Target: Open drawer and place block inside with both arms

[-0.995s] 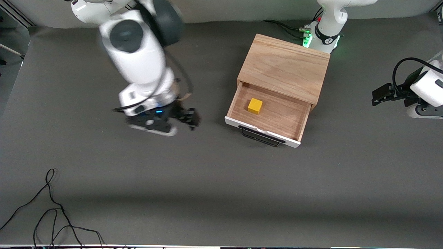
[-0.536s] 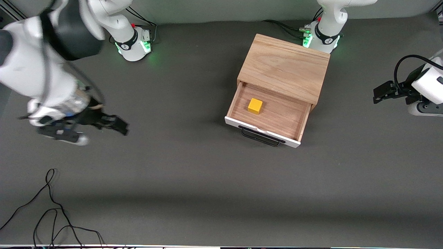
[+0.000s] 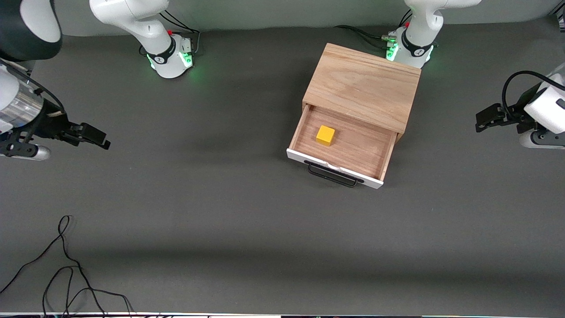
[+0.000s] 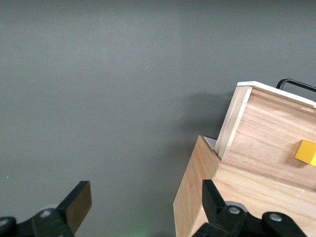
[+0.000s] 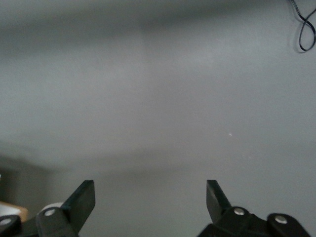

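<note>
The light oak box (image 3: pixel 364 86) stands near the left arm's base. Its drawer (image 3: pixel 344 148) is pulled open, with the white front panel and black wire handle (image 3: pixel 332 176) toward the front camera. The yellow block (image 3: pixel 325 135) lies inside the drawer on its wooden floor. It also shows in the left wrist view (image 4: pixel 306 152), in the drawer. My left gripper (image 3: pixel 483 119) is open and empty, over the table at the left arm's end. My right gripper (image 3: pixel 95 138) is open and empty, over the table at the right arm's end.
A loose black cable (image 3: pixel 66 269) lies on the grey table mat near the front camera at the right arm's end. It also shows in the right wrist view (image 5: pixel 306 29). The arms' green-lit bases (image 3: pixel 170 57) stand along the top.
My right arm has swung fast away from the drawer toward its own end of the table, gripper still open. The left arm, drawer and block have not moved.
</note>
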